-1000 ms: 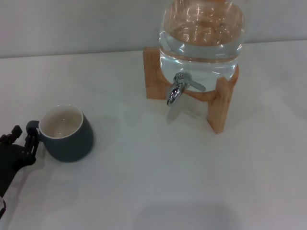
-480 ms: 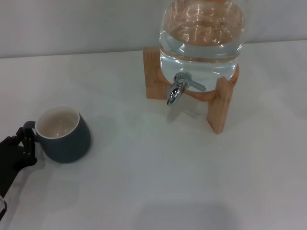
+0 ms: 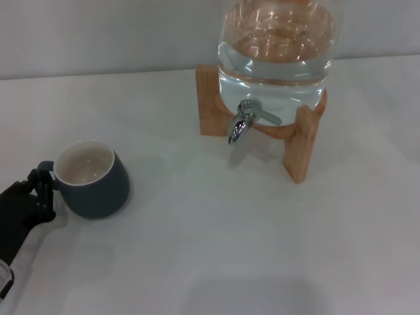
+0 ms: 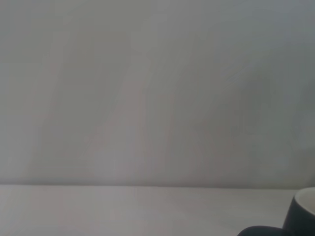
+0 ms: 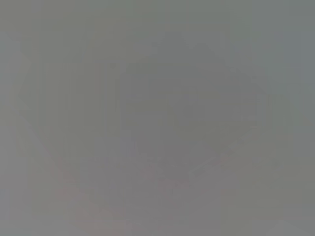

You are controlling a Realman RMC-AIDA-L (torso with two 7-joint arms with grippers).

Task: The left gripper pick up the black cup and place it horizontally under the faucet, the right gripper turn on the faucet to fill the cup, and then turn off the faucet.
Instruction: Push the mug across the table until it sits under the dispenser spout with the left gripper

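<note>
The black cup [image 3: 97,184] stands upright on the white table at the left in the head view, cream inside showing, its loop handle pointing left. My left gripper [image 3: 41,191] is at the table's left edge with its black fingers shut on the cup's handle. A sliver of the cup [image 4: 303,215] shows in the left wrist view. The chrome faucet [image 3: 243,122] hangs from the clear glass water jar [image 3: 275,59], well to the right of and behind the cup, its lever lying flat. The right gripper is out of view; the right wrist view shows only plain grey.
The jar sits on a wooden stand [image 3: 302,146] at the back right. The white table [image 3: 216,236] stretches between the cup and the stand and to the front. A grey wall runs behind.
My left gripper's fingers have closed on the cup's handle. The cup has shifted slightly on the table, first left, then back right.
</note>
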